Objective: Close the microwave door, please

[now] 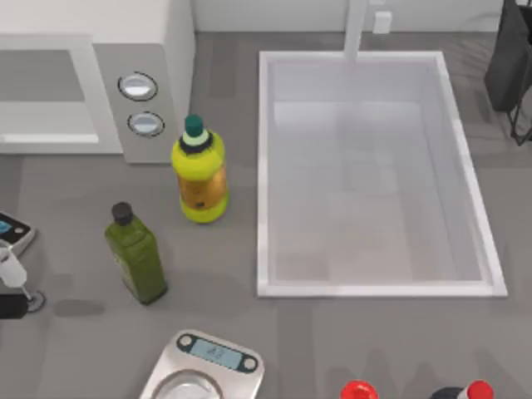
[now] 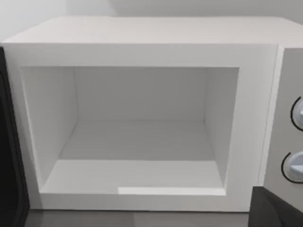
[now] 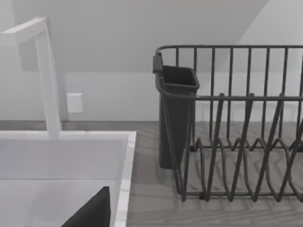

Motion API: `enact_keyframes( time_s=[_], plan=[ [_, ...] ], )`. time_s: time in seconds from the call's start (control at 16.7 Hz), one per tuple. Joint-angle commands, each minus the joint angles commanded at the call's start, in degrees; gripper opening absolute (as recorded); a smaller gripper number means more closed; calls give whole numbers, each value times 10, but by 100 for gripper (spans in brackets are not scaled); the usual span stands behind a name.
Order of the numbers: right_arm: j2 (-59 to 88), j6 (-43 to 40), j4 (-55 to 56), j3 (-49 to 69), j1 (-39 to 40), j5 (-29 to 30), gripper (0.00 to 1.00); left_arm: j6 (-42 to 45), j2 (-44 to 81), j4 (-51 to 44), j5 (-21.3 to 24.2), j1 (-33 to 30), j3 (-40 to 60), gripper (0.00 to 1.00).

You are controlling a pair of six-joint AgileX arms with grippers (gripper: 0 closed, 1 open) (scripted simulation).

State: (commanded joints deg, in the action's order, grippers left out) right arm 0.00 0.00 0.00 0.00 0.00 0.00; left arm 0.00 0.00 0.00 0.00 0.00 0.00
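Left wrist view, near to far: the microwave door (image 2: pixel 10 156), a dark upright panel swung open, stands beside the open microwave (image 2: pixel 142 52) at the bench's far-left corner, nearer the left arm; whether either pincer is apart cannot be told.

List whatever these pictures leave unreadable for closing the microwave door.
- Thin flat grey-faced microwave door: left wrist view shows a dark strip, cut off by the frame edge, so its swing angle is unclear.
- Large white boxy microwave: top view's edge crops its hinge side.
- Small silver kitchen scale: display digits too small.
- Left and right gripper: open or shut cannot be told.
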Motion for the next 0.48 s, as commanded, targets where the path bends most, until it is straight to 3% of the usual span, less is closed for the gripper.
enact_keyframes(
  time_s=[0.24,0.48],
  plan=[
    [0,0,0,0,0,0,100,0,4,-3,-23,-23,7,0],
    [0,0,0,0,0,0,100,0,16,-14,-128,-128,30,0]
  ],
)
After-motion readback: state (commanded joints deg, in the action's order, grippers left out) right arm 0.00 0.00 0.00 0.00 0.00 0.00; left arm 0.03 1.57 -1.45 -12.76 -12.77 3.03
